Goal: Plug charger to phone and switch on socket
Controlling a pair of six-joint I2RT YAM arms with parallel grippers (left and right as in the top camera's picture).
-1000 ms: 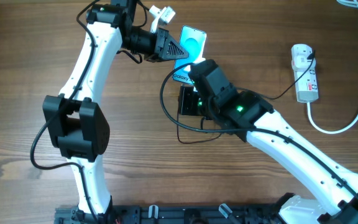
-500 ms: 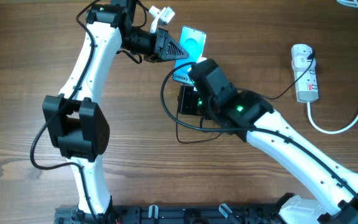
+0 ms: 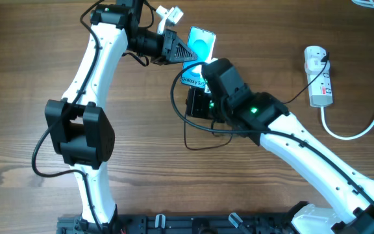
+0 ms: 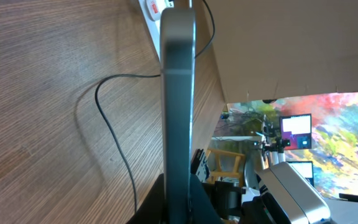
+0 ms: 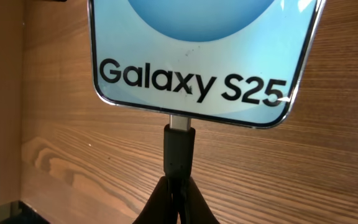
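The phone has a light blue screen and "Galaxy S25" lettering. My left gripper is shut on it and holds it tilted above the table. In the left wrist view I see the phone edge-on between the fingers. My right gripper is shut on the charger's black connector. The connector's metal tip meets the port in the phone's bottom edge. The thin black charger cable loops on the table and runs to the white socket at the far right.
The socket's thick white cord curves along the right edge of the wooden table. A small white piece is fixed to the left arm. The right arm's body covers the table's middle.
My right gripper has stayed at the phone's bottom edge. The left arm and the phone have stayed put.
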